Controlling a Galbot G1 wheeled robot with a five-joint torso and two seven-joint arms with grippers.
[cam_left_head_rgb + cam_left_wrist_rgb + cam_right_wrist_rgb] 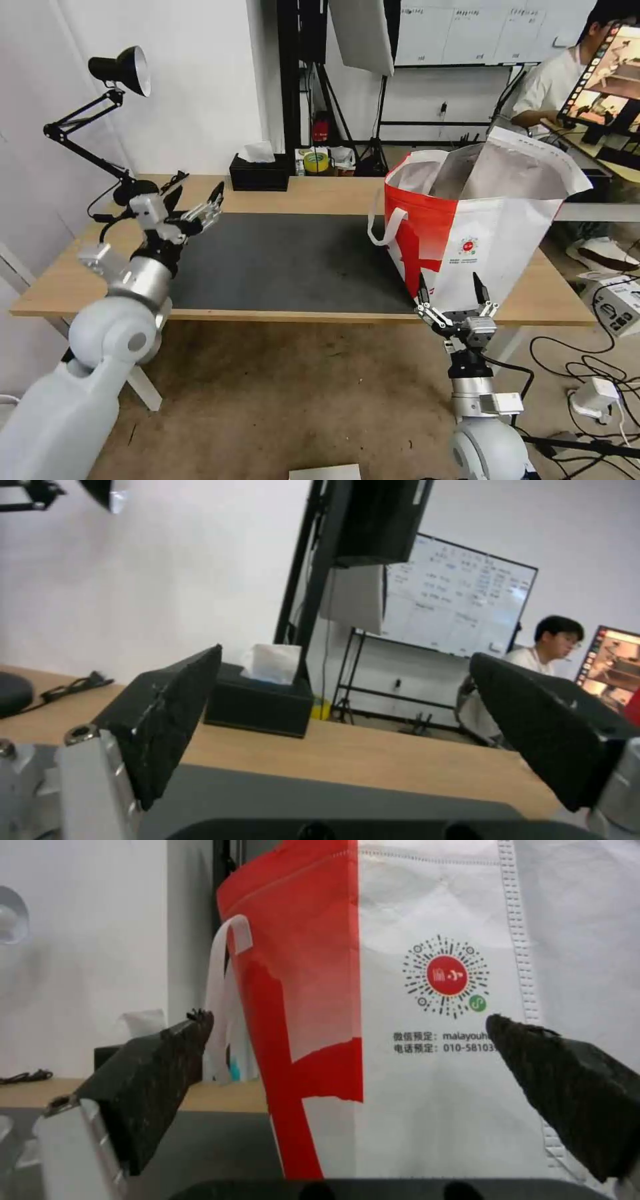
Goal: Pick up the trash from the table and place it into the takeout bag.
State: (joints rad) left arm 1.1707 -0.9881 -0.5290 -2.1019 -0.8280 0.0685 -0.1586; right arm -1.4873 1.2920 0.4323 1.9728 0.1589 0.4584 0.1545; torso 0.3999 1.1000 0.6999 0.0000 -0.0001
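The takeout bag, red and white with a silver lining, stands open at the right end of the table, partly on the dark grey mat. Its round red logo faces the right wrist view. My right gripper is open at the table's front edge, just in front of the bag, with nothing between its fingers. Over the mat's left end my left gripper hangs open and empty, pointing toward the back of the table. The trash is out of view.
A black tissue box sits at the table's back edge, also in the left wrist view. A black desk lamp rises over the far left corner. Cables and power adapters lie on the floor at the right.
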